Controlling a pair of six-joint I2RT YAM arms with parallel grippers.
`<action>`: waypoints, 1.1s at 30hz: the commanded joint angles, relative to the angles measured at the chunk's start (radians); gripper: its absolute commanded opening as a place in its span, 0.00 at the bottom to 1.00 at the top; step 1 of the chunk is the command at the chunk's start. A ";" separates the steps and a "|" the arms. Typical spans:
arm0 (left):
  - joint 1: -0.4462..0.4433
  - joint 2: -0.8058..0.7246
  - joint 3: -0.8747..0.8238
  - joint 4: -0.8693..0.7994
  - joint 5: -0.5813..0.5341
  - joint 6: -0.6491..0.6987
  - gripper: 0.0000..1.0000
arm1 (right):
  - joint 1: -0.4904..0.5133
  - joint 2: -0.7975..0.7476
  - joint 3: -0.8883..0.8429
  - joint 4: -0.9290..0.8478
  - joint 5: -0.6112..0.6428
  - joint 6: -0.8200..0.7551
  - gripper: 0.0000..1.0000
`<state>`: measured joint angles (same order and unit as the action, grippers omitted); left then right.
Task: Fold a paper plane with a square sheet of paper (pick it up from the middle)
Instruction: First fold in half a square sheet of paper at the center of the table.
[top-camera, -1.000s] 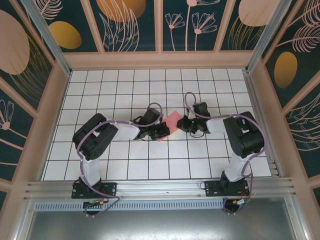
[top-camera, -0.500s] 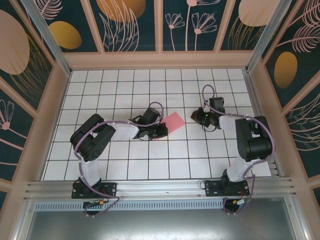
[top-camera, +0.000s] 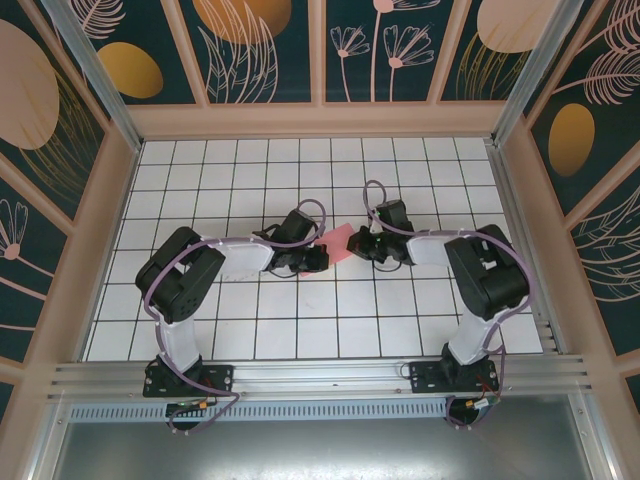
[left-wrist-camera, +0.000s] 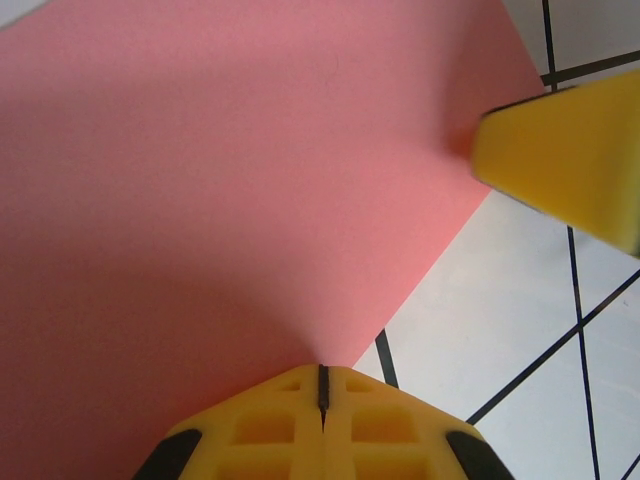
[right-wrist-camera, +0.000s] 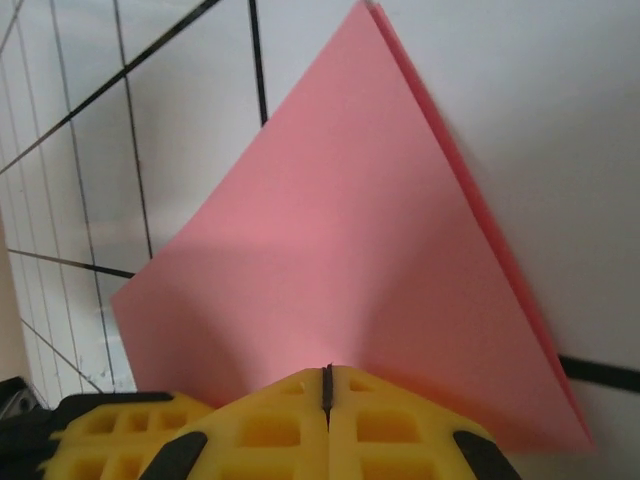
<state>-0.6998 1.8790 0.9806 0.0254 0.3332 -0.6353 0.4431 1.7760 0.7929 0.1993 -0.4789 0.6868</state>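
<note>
mid-fold, i judge — left gripper (left-wrist-camera: 322, 388) and right gripper (right-wrist-camera: 327, 385), fingers pressed together, pinch the doubled square sheet of paper (right-wrist-camera: 340, 260) from opposite sides; next: align, then crease.

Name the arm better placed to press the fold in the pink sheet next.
Right, probably. The right fingers, shut, meet the square sheet of paper with its doubled edge running ahead of them. The left fingers, also shut, sit at an edge, better for anchoring.

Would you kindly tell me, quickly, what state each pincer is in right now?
Left pincer: closed, pinching the pink sheet of paper.
Right pincer: closed, pinching the same paper.
</note>
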 joint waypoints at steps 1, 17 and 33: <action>0.004 -0.041 0.013 0.007 0.020 -0.020 0.00 | 0.010 0.035 0.032 0.018 0.016 0.020 0.00; -0.057 -0.069 -0.202 0.577 -0.171 -0.705 0.00 | 0.031 0.063 -0.075 0.064 0.095 0.121 0.00; -0.069 -0.003 -0.240 0.565 -0.239 -0.800 0.00 | 0.037 0.061 -0.087 0.055 0.106 0.132 0.00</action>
<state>-0.7635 1.8610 0.7536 0.6010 0.1368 -1.4036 0.4648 1.8091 0.7448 0.3359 -0.4263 0.8185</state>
